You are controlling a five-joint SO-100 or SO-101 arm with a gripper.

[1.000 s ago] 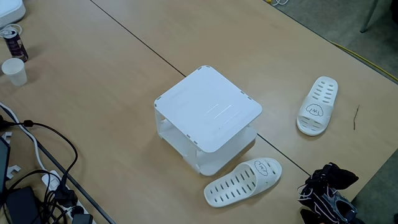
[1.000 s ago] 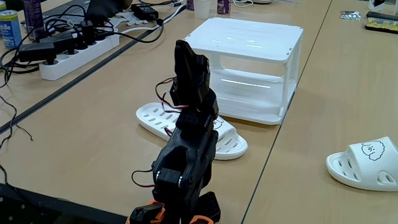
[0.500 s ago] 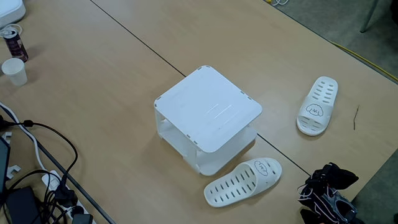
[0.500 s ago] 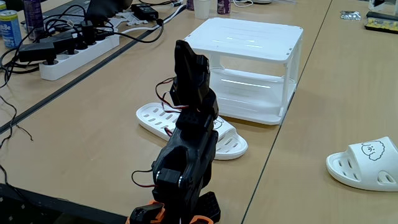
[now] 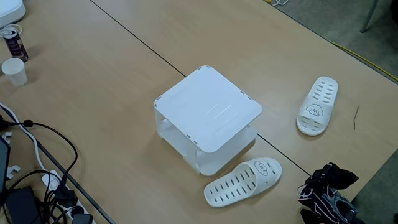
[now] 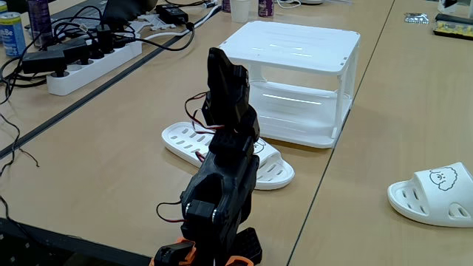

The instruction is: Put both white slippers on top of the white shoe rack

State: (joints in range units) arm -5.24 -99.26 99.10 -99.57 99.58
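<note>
The white shoe rack [image 5: 208,109] stands mid-table, its flat top bare [image 6: 295,44]. One white slipper [image 5: 244,182] lies flat just in front of the rack; in a fixed view the black arm partly covers this slipper [image 6: 177,139]. The other white slipper [image 5: 318,106] lies apart on the table, puppy face showing on its strap [image 6: 434,193]. The black arm [image 5: 326,190] sits folded at the table edge. Its gripper [image 6: 224,74] is raised off to the side of the near slipper and holds nothing I can see; its fingers cannot be made out.
A power strip [image 6: 92,63] with tangled cables [image 5: 43,174] lies along one side. A paper cup [image 5: 13,71] and a drink can [image 5: 13,41] stand at the far corner. Dark seams cross the tabletop [image 5: 124,31].
</note>
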